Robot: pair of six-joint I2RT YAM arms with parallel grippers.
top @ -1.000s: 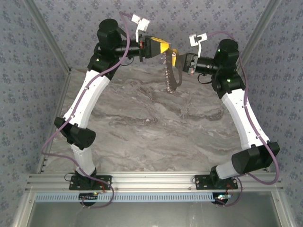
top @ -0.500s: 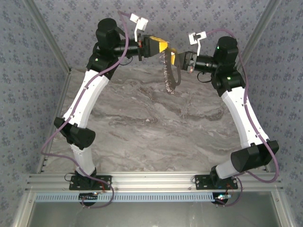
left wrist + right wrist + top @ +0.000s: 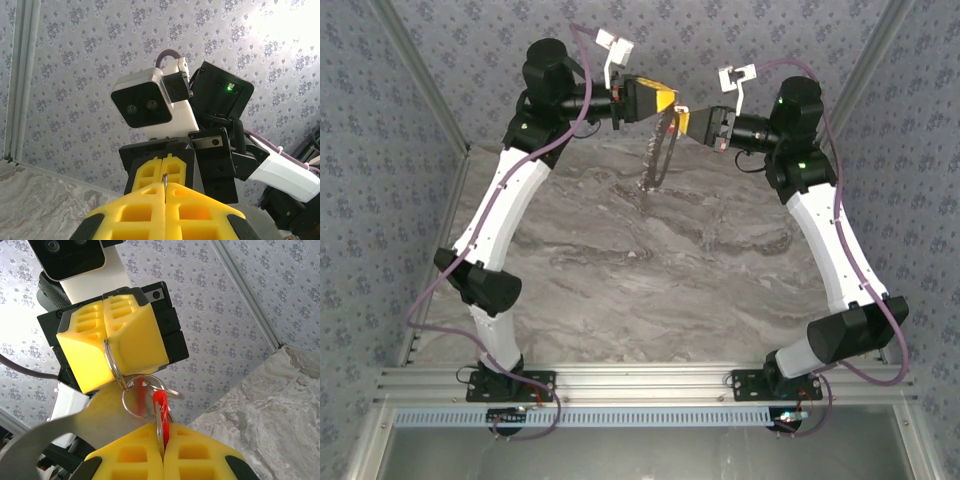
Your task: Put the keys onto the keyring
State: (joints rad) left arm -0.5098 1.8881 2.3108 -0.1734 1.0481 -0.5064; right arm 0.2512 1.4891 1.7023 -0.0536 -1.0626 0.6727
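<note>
- In the top view, over the last second, the keyring (image 3: 657,150) swung its long hanging part from about 5 o'clock under the grippers to about 7 o'clock. The right gripper (image 3: 694,122) closed in on the left gripper (image 3: 666,104) from 4 o'clock.
- We judged this as the threading approach: key and ring were brought together in the air, above the marble table (image 3: 620,270).
- The left gripper was clamped on the keyring's top loop (image 3: 112,369), which stood out of the pad seam.
- The right gripper was clamped on the red key (image 3: 159,401), which rose toward 12 o'clock.
- A smaller round ring (image 3: 125,405) overlapped the key. We could not tell whether the key had already passed through it.
- In the way: the two sets of yellow pads were nearly touching, which left little room. The loose hanging part could swing into the gap.
</note>
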